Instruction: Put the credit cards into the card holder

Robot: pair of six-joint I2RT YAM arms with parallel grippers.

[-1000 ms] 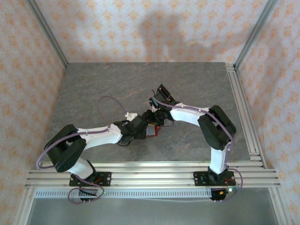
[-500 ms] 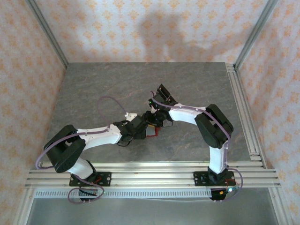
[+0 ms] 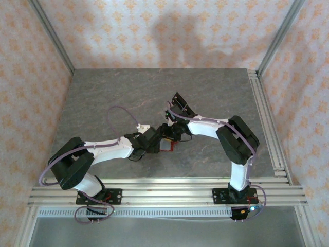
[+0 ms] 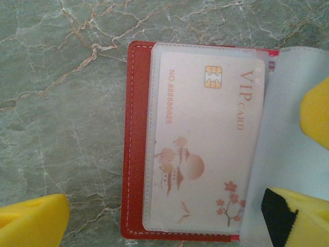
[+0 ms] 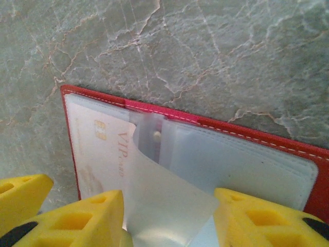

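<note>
One credit card [image 4: 205, 139] in the card holder [image 4: 134, 154] reads "VIP CARD".

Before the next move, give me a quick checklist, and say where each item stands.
1. Is the wallet open flat on the table: ok.
2. Is one card seated in a sleeve: ok.
3. Where the second card lies: cannot tell.
4. Is the left gripper open and holding nothing: ok.
5. Does the right gripper have a grip on the clear page: cannot tell.
6. Is the empty pocket free for a card: ok.
</note>
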